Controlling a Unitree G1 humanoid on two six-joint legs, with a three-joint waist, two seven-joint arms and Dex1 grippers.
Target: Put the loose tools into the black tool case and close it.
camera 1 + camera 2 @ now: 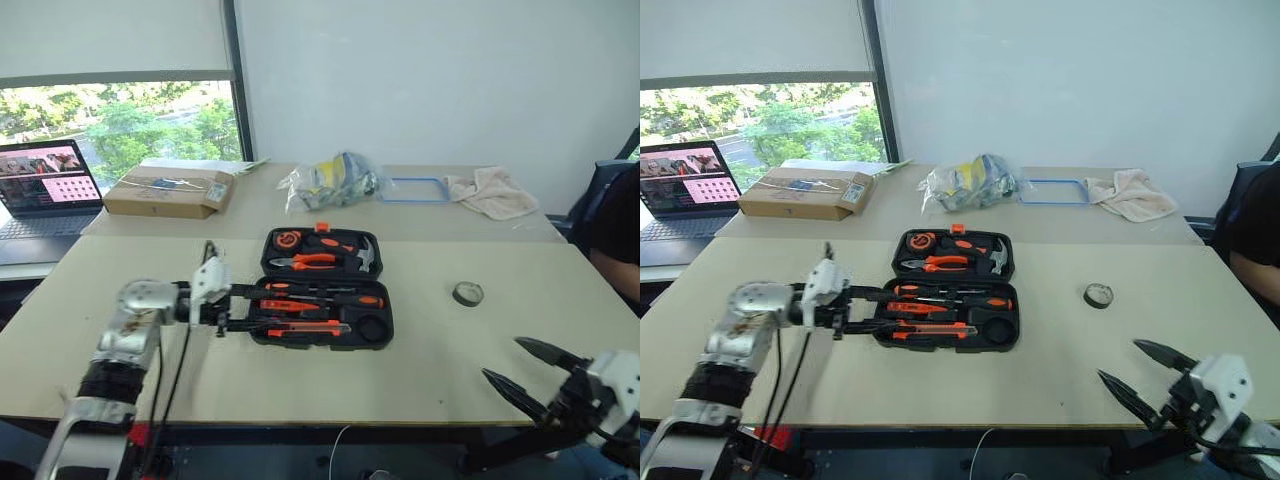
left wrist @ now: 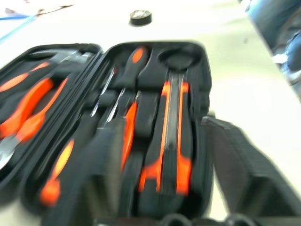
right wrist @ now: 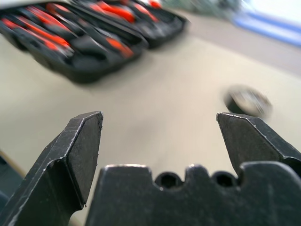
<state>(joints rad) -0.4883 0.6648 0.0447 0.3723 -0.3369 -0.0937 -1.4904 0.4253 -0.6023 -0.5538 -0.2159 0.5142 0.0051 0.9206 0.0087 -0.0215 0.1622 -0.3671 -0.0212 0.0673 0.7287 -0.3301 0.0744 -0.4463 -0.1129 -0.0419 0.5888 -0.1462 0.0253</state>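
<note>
Left eye view takes in the pale beige counter (image 1: 420, 360) with, at far left, an open laptop (image 1: 45, 190) cut off by the picture's edge, and just right of it a flat brown cardboard box (image 1: 168, 190). Nearer, the left gripper (image 1: 236, 308) reaches level toward the left end of the black plastic hinged tool case (image 1: 325, 290); its fingers stand parted with nothing between them, though against the dark case their tips are hard to make out. The case lies open near the counter's middle, and the front half carries the orange-and-black handled screwdrivers (image 1: 325, 298) and the orange-and-black utility knife (image 1: 305, 328), with a round moulded slot (image 1: 373, 329) at the right end. Orange-handled pliers (image 1: 305, 262) rest in the far half. In the left wrist view the tools are smeared, so the slim ones cannot be told apart. Well right of the case lies the small black tape roll (image 1: 467, 293), alone on the counter. At lower right the right gripper (image 1: 525, 370) hangs off the counter's front edge, jaws spread wide and empty.
</note>
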